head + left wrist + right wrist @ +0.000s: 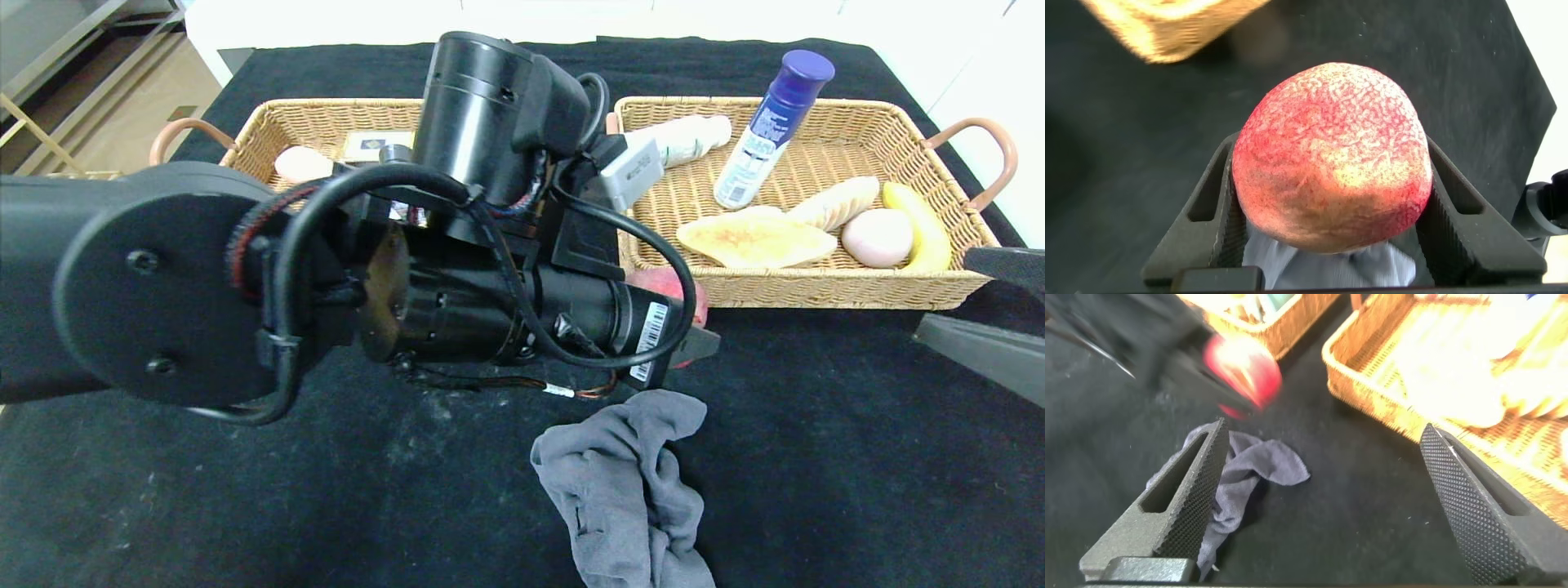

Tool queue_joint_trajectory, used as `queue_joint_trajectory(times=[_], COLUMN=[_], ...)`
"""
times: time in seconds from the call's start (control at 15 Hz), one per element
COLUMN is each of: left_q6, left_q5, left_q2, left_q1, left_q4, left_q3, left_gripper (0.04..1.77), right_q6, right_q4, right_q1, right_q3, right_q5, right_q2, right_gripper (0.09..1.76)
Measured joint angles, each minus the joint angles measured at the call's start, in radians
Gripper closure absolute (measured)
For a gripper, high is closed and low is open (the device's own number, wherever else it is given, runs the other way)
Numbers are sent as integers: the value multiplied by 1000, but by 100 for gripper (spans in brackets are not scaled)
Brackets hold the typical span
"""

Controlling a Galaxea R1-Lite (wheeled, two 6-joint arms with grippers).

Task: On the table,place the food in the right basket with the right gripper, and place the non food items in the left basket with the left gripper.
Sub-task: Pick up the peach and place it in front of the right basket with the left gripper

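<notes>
My left gripper (694, 331) is shut on the red-pink peach (671, 284), just in front of the right basket's (816, 287) near left corner. In the left wrist view the peach (1331, 155) sits between both fingers (1208, 204), with grey cloth (1323, 265) below it. The striped croissant (834, 202) lies in the right basket. My right gripper (943, 294) is open and empty at the right edge, above the black table (816, 457); its jaws stand wide apart (1323, 425). The left basket (318, 122) is largely hidden behind my left arm.
A grey crumpled cloth (629, 482) lies on the table near the front, also seen in the right wrist view (1241, 474). The right basket also holds a blue-capped spray bottle (771, 131), a white bottle (686, 137), a flatbread (755, 238), a pale pink ball (878, 237) and a banana (918, 224).
</notes>
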Motion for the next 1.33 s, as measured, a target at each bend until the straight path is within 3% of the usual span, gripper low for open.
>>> queue_joint_trajectory(times=[0.33,1.0,1.33], left_q6=[-1,2,2], left_q5=[-10,-7,-6], left_q2=[126,264,304], left_q1=[-29,-42,-51], left_q4=[-8,-4,-11], left_q3=[-59,-179,-196], left_gripper=[63,63,63], right_q6=[-5,-45,-45], right_q4=[19,31,31], right_q1=[6,22,27], right_q3=[4,15,21], right_q5=[0,0,0], right_q2=[-41,-54,-47], right_gripper=[14,14,14])
